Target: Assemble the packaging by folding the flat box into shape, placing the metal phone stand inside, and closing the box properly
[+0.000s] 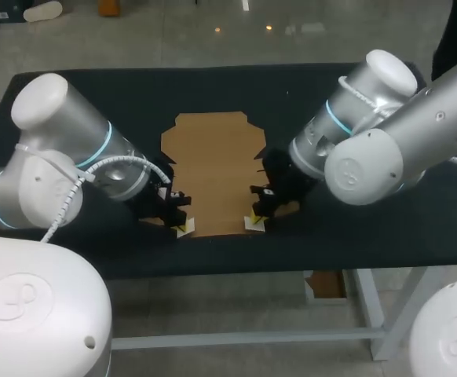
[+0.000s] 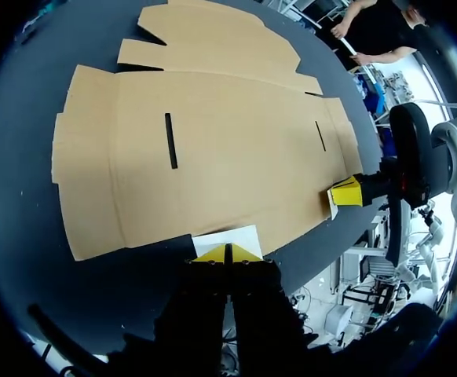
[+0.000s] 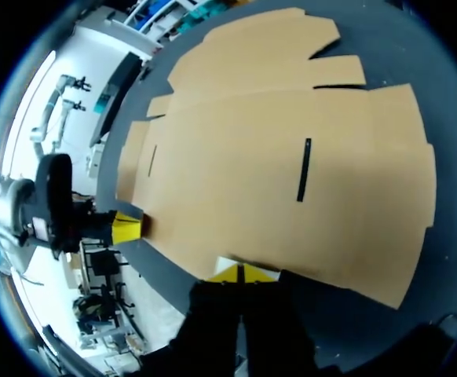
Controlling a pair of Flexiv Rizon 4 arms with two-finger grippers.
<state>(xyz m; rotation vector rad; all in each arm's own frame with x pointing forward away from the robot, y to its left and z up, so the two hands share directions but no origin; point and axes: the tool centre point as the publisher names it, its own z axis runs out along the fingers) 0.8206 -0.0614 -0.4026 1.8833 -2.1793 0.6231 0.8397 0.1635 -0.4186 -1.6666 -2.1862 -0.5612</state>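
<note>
Unfolded flat box (image 1: 215, 169) lies on table (image 1: 417, 236), just ahead of both my end effectors. Left end effector (image 2: 228, 253) & right end effector (image 3: 243, 272): fingers pressed together, tips at box's near edge, one per corner.

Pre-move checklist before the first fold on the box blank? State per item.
1. Flat brown cardboard box blank lies unfolded on the black-covered table: ok.
2. Left hand at the blank's near edge, fingers together: ok.
3. Right hand at the same edge, fingers together: ok.
4. Tips under the cardboard edge or only against it: cannot tell.
5. Nothing lying on the blank: ok.
6. Metal phone stand ready within reach: not ok, no view shows it.
</note>
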